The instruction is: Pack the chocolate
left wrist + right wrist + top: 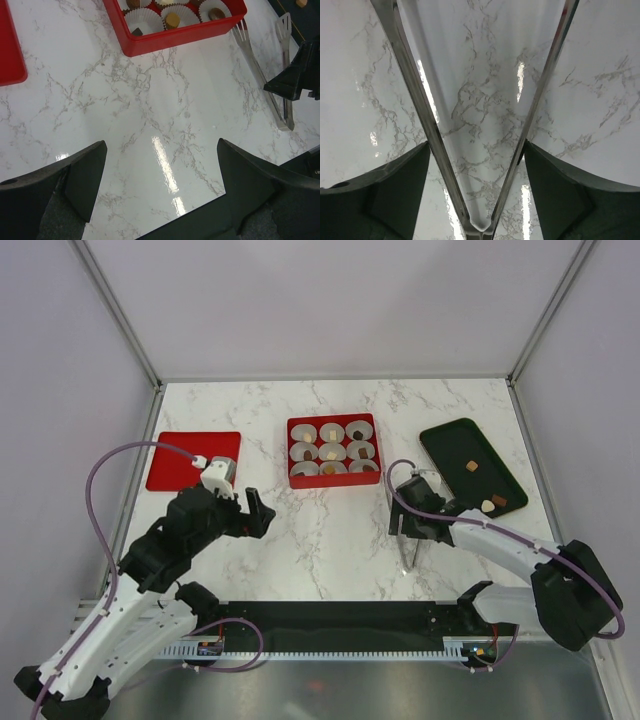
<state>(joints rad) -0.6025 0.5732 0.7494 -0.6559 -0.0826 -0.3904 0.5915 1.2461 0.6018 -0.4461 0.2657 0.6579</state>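
Marble table [330,540], left gripper [161,145] idle, fingers wide apart; right gripper [476,150] straddles tongs [417,90], not squeezing; loose chocolate [487,504] on dark tray [460,440] to its right, so clamp both tong arms squarely before reaching.

No writing, label, brand, number or sign can be read in any view; the red box [332,482], the flat red tray [190,462], the dark tray [452,443] and the marble worktop [320,540] carry no legible marks
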